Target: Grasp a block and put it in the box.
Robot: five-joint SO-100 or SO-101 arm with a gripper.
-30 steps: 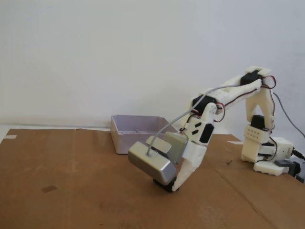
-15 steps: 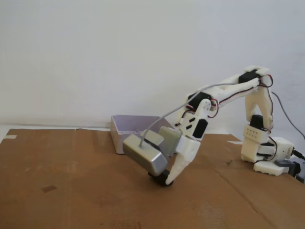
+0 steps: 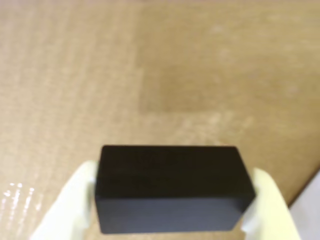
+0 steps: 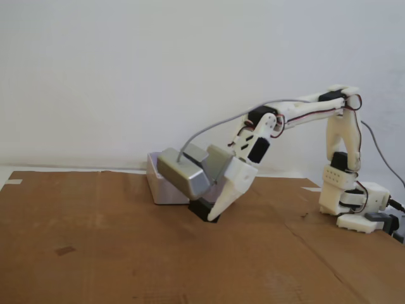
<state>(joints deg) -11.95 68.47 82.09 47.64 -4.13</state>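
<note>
The small matte black block (image 3: 170, 187) fills the lower middle of the wrist view, held above brown cardboard. A white finger (image 3: 80, 195) presses against its left end and the other against its right end. My gripper (image 3: 175, 176) is shut on the block. In the fixed view the gripper (image 4: 212, 216) points down at the cardboard, and the block (image 4: 201, 209) shows at its tips, a little above the surface. The pale lilac-grey box (image 4: 157, 189) stands just behind and to the left, partly hidden by the grey wrist housing (image 4: 183, 171).
A brown cardboard sheet (image 4: 126, 253) covers the table. The arm's white base (image 4: 354, 202) stands at the right of the fixed view. A white wall rises behind. The pale box's edge (image 3: 307, 192) shows at the wrist view's lower right.
</note>
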